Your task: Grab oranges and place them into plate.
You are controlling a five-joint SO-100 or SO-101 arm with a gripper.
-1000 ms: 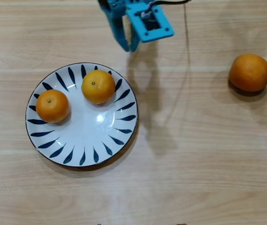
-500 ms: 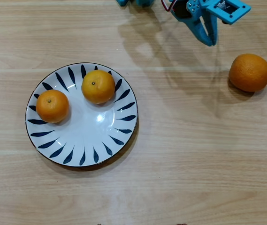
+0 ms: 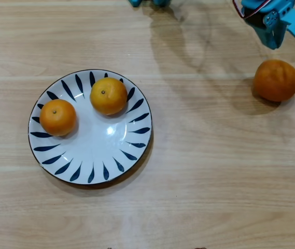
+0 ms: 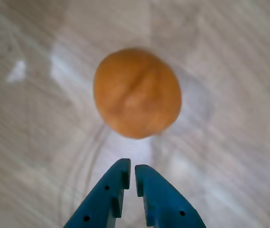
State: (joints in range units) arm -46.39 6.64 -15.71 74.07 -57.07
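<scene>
The white plate with dark blue leaf strokes (image 3: 100, 150) lies at the left of the overhead view. On it sit a deeper orange small orange (image 3: 57, 117) and a yellowish-orange small one (image 3: 108, 96). The larger orange (image 3: 276, 80) lies on the table at the right; it also shows in the wrist view (image 4: 137, 92). The blue arm (image 3: 271, 23) is at the top right, just above the larger orange. In the wrist view my gripper (image 4: 132, 168) has its two blue fingers nearly together, empty, a short way from the orange.
The wooden table (image 3: 204, 171) bears nothing else between plate and larger orange. A bit of blue arm base (image 3: 147, 2) shows at the top edge.
</scene>
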